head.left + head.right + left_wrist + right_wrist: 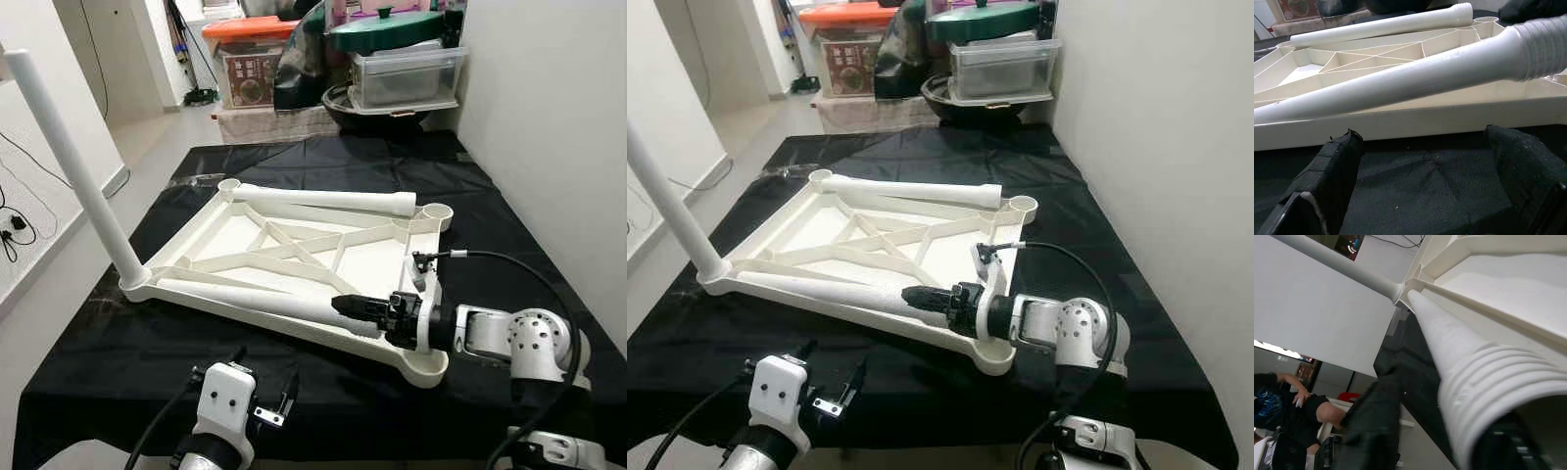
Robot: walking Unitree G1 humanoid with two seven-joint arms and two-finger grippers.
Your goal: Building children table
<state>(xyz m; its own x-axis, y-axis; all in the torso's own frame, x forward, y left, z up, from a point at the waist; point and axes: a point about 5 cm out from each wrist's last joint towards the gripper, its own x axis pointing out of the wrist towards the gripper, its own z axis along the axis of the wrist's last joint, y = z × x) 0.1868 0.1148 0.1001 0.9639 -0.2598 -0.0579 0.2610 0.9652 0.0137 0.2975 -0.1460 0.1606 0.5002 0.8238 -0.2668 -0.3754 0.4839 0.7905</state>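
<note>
A white table top (294, 331) lies upside down on the black cloth. One white leg (78, 162) stands upright in its near-left corner socket. A second leg (323, 200) rests across the far edge. A third leg (245, 297) lies along the near edge, and my right gripper (361, 308) is open at its threaded end (1484, 382) beside the near-right corner (427, 368). My left gripper (263, 377) hovers open over the cloth in front of the near rim, with its pads (1327, 181) apart and nothing between them.
Plastic storage boxes (404, 76) and a green lid (384, 31) are stacked past the far end. A white wall (558, 147) runs close on the right. Bare floor (147, 137) lies to the left. A seated person (1293, 406) is off beyond the upright leg.
</note>
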